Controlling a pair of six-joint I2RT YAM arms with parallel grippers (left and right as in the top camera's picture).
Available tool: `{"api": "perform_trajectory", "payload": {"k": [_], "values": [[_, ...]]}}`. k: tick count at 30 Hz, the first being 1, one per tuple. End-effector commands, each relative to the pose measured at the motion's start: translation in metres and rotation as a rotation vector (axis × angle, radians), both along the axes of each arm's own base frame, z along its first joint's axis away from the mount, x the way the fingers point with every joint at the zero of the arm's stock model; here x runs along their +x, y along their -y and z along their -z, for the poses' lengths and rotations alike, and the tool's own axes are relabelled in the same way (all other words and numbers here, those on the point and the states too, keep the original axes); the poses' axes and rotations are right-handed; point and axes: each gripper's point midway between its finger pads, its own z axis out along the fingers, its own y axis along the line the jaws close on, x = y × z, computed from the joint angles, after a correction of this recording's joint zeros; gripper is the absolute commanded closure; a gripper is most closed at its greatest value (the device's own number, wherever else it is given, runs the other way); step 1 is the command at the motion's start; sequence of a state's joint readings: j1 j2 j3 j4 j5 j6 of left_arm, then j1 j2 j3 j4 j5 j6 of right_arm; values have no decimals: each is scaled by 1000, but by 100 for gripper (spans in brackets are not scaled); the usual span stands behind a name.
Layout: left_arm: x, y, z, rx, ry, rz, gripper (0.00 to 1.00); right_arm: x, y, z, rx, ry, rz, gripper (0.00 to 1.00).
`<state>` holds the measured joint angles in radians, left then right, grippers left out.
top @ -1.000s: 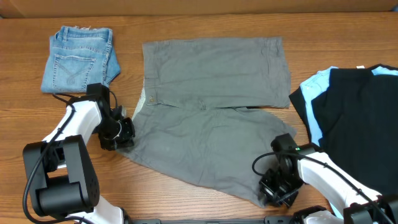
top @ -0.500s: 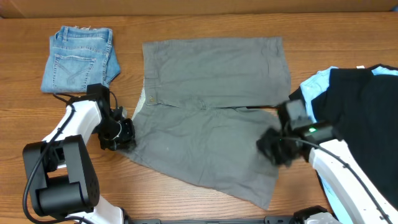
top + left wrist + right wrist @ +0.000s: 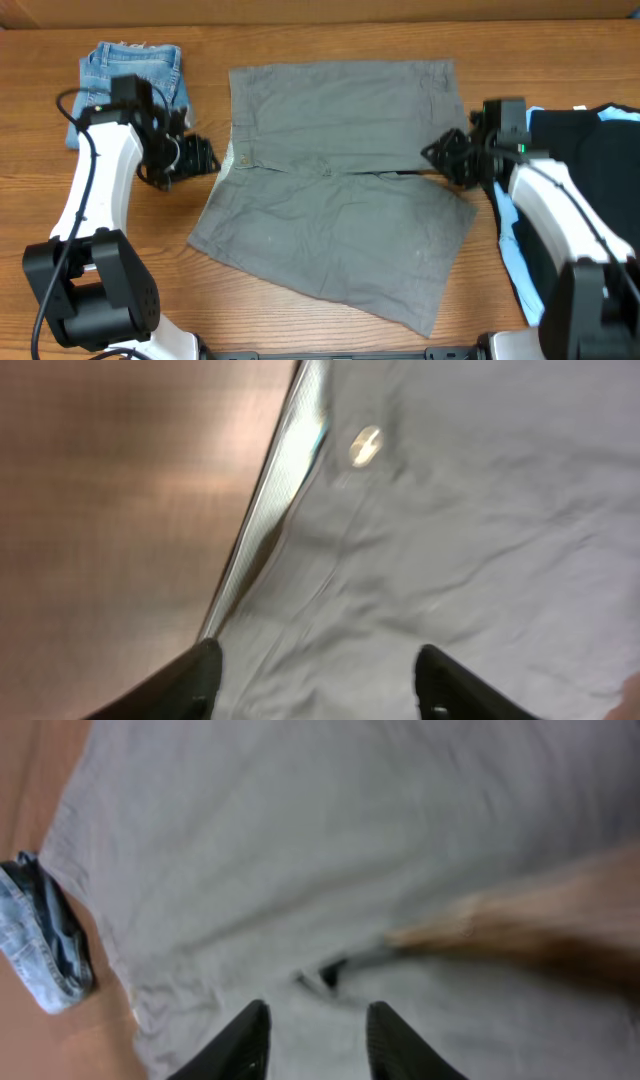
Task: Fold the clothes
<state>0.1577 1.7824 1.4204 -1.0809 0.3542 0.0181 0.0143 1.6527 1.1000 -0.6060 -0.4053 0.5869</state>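
Shorts (image 3: pixel 340 190) of plain grey cloth lie flat across the middle of the worktop (image 3: pixel 216 218), one leg toward the far edge, the other slanting to the near edge. The left gripper (image 3: pixel 203 158) hovers at their waistband, jaws spread and empty. The right gripper (image 3: pixel 432 157), over the leg hems, also stands apart, pinching nothing. Denim shorts (image 3: pixel 110 95) lie in the far left corner, a black garment (image 3: pixel 590 190) at the right edge.

The mid-grey woven cloth shorts (image 3: pixel 340 180) look matt and a bit creased, with one shiny metal button (image 3: pixel 365 445). The warm-brown wooden tabletop (image 3: pixel 330 40) is smooth with a satin grain. Beside the grey shorts, the faded blue denim shorts (image 3: pixel 150 62) look rougher.
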Motion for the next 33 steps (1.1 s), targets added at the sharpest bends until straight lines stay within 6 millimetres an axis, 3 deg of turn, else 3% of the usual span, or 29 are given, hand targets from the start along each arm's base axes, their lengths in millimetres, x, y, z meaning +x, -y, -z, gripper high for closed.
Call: {"api": "perform_trajectory", "payload": {"k": [1, 4, 6, 7, 13, 20, 24, 28, 32, 33], "values": [[23, 19, -26, -81, 147, 125, 29, 43, 4, -27, -52, 128, -111, 60], [35, 31, -28, -75, 209, 185, 27, 71, 26, -15, -163, 105, -51, 61], [40, 41, -28, -69, 236, 226, 30, 84, 34, -2, -197, 94, -32, 68], [42, 47, -28, -65, 249, 252, 36, 92, 37, 5, -205, 93, -24, 75], [53, 57, -21, 44, 282, 300, 70, 115, 54, 56, -159, 40, 119, 88], [54, 60, -20, 53, 285, 309, 73, 126, 59, 105, -118, -27, 258, 90], [54, 60, -20, 50, 281, 301, 72, 142, 63, 136, -125, -6, 359, 92], [53, 60, -20, 46, 273, 288, 70, 163, 66, 134, -130, 92, 372, 92], [53, 61, -20, 45, 272, 285, 61, 189, 63, 108, -136, 205, 309, 91], [54, 61, -20, 45, 274, 285, 58, 194, 61, 100, -140, 225, 274, 86]]}}
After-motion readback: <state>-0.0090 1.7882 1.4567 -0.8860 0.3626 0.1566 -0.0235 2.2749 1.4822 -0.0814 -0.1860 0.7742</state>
